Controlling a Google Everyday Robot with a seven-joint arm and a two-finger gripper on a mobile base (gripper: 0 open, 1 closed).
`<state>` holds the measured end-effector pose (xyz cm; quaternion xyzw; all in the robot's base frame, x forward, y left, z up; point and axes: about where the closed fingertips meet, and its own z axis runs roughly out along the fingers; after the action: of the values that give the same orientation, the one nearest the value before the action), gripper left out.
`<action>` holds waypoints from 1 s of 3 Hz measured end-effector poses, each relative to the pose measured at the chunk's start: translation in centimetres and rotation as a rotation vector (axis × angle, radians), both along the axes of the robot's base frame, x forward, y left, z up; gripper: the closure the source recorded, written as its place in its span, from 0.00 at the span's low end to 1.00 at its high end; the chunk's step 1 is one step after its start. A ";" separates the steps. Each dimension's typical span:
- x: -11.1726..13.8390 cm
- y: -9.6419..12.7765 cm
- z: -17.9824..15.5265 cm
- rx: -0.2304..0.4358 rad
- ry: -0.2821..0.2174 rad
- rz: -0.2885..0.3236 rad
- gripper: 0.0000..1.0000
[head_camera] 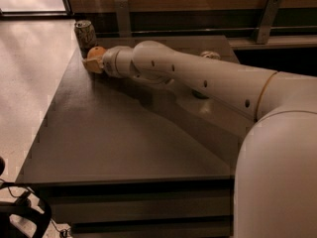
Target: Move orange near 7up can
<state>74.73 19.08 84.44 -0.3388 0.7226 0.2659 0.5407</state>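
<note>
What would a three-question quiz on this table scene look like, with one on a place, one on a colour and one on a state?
1. Where is the gripper?
A. at the table's near edge
B. beside the orange, near the far left corner
C. over the floor

2. What colour is the table?
A. white
B. red
C. dark grey

3. How is the can placed?
A. upright
B. on its side
C. crushed flat

Answers:
1 B: the gripper is right next to the orange, just in front of the can.
2 C: the bare top is dull dark grey.
3 A: the can stands tall with its top facing up.
</note>
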 end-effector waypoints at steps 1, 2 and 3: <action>1.9 -0.2 -1.2 0.019 0.006 -0.010 1.00; 1.8 0.1 -1.2 0.019 0.007 -0.007 0.82; 1.7 0.3 -1.3 0.020 0.008 -0.004 0.58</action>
<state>76.47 19.36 83.14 -0.3309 0.7229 0.2732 0.5415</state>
